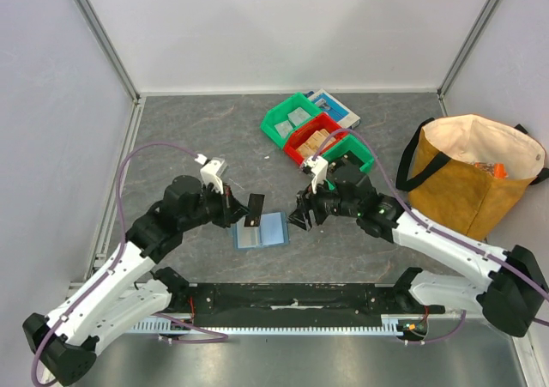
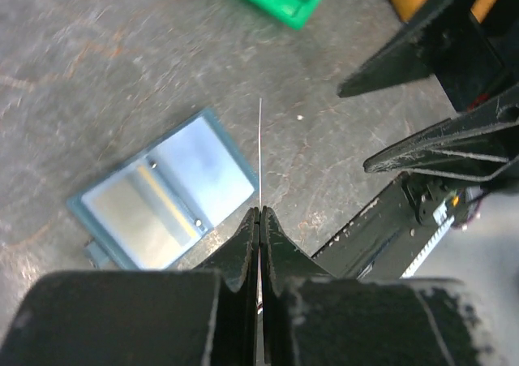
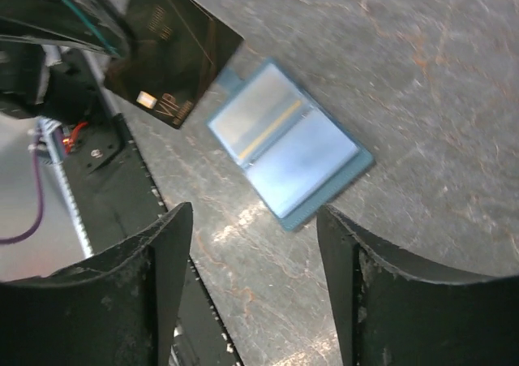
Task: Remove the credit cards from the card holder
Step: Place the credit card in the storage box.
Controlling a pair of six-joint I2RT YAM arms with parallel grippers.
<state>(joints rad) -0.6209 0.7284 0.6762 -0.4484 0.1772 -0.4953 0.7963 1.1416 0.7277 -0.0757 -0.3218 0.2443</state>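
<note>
Card holder [image 1: 262, 231] lies open, long axis left-right; left gripper [image 2: 259, 220] pinches credit card [image 1: 255, 208].

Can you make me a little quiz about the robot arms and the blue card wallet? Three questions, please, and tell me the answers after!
1. True or false: the card holder is lying open.
2. Who is pinching the dark card? A: left jaws. B: right jaws. C: nobody.
3. Fill in the missing word: the red bin sits between two ___ bins.

Key: 1 true. 2 A. 3 green.
</note>
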